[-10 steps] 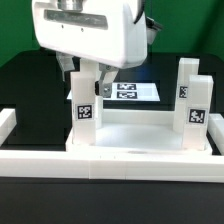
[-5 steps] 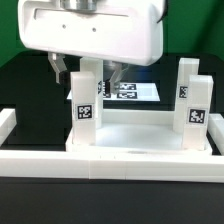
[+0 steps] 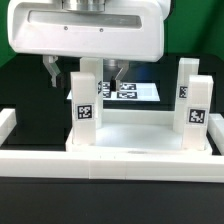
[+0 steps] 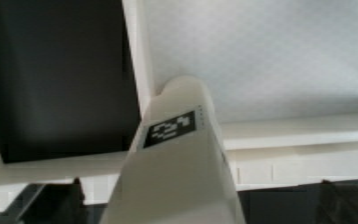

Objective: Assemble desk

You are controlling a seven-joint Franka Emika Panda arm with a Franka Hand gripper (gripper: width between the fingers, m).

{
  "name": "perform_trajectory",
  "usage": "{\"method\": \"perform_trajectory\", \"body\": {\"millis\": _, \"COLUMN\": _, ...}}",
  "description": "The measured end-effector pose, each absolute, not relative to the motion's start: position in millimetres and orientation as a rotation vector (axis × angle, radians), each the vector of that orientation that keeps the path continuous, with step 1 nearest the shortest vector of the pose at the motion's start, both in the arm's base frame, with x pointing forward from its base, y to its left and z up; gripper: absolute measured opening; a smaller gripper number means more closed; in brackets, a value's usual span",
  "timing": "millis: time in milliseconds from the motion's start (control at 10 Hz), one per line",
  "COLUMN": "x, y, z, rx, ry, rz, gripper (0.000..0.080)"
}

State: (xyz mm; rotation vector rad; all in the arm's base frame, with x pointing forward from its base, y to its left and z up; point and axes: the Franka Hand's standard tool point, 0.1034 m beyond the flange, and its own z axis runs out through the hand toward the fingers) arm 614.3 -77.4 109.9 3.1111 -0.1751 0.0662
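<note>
The white desk top (image 3: 140, 128) lies upside down on the black table with tagged white legs standing in its corner sockets. My gripper (image 3: 85, 73) is open and hangs over the near leg (image 3: 86, 100) at the exterior view's left, one finger on each side and apart from it. In the wrist view this leg (image 4: 176, 150) rises between my dark fingertips (image 4: 51, 200), with a gap on both sides; my gripper (image 4: 194, 205) holds nothing. Two more legs (image 3: 196, 105) stand at the exterior view's right. A fourth leg is mostly hidden behind the near one.
The long white border rail (image 3: 110, 160) runs along the front and turns up at the exterior view's left (image 3: 6, 125). The marker board (image 3: 138, 91) lies flat behind the desk. The black table (image 4: 51, 80) shows beside the desk top.
My gripper has turned in place and now sits centred over the near left leg, with its fingers either side of it. The desk parts have not moved.
</note>
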Motion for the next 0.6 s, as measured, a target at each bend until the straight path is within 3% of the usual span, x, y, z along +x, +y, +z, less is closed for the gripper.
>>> {"method": "perform_trajectory", "body": {"millis": 300, "x": 614.8, "y": -78.9, "z": 111.0, "rx": 3.085, "ry": 0.103, "rz": 0.051, "gripper": 0.0649}}
{"method": "perform_trajectory", "body": {"millis": 400, "x": 614.6, "y": -79.9, "z": 110.9, "rx": 3.084, "ry": 0.124, "rz": 0.051, "gripper": 0.0535}}
{"method": "perform_trajectory", "body": {"millis": 500, "x": 614.4, "y": -80.3, "z": 110.7, "rx": 3.085, "ry": 0.113, "rz": 0.05, "gripper": 0.0368}}
{"method": "perform_trajectory", "body": {"millis": 600, "x": 614.5, "y": -80.2, "z": 110.9, "rx": 3.085, "ry": 0.113, "rz": 0.051, "gripper": 0.0368}}
